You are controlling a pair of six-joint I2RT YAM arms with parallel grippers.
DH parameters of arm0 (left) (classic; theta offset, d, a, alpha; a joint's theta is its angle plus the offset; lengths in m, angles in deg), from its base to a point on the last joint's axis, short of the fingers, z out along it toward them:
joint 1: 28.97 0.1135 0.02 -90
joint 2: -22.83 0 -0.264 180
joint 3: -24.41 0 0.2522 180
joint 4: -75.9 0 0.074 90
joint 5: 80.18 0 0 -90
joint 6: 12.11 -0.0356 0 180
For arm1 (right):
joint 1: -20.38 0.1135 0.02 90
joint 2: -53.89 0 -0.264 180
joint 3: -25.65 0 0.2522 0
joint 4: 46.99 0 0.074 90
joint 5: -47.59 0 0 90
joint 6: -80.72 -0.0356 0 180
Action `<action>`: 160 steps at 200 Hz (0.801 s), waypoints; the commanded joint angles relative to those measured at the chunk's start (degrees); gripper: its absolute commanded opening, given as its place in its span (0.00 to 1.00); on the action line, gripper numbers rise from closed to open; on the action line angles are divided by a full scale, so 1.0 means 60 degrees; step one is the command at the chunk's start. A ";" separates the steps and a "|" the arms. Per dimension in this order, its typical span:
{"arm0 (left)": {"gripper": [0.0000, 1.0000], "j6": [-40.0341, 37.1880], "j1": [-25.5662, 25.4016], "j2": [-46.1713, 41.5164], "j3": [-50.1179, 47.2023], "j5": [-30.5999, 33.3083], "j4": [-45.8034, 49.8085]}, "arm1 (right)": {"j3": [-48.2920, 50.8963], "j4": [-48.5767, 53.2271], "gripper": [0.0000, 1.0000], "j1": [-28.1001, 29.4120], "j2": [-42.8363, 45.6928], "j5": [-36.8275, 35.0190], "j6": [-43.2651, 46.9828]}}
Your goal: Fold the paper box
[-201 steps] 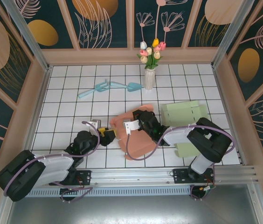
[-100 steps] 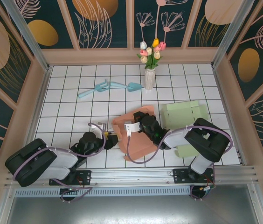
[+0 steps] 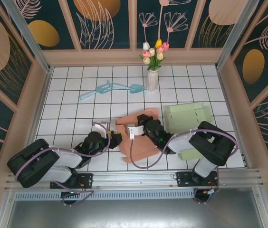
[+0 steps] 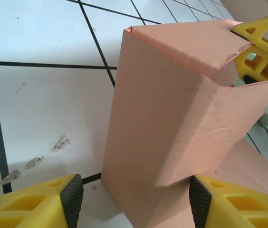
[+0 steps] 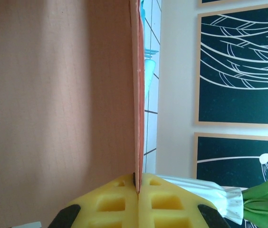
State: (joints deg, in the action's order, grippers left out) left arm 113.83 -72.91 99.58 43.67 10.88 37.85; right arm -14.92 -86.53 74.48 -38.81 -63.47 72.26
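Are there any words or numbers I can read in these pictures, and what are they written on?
None can be read.
The pink paper box is plain cardboard, the flat green sheet is plain too, and the wall panels show only leaf and flower pictures.
The white piece above the box is part of the right gripper and is too small to tell.
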 commanded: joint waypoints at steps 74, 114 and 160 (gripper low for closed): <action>0.59 -0.0722 -0.0663 0.0966 0.1276 0.1834 0.0506 | 0.0176 0.0737 0.00 0.0313 0.0466 0.0241 -0.0765; 0.51 -0.1086 -0.0664 0.1417 0.1490 0.2590 0.0457 | 0.0234 0.0812 0.00 0.0313 0.0498 0.0283 -0.0915; 0.48 -0.1050 -0.0668 0.2148 0.1674 0.3354 -0.0007 | 0.0279 0.0681 0.00 0.0358 0.0373 0.0120 -0.1231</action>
State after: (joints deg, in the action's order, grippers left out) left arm 108.26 -77.09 109.59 52.55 24.43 38.68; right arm -14.74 -84.65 75.51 -36.74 -64.49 67.91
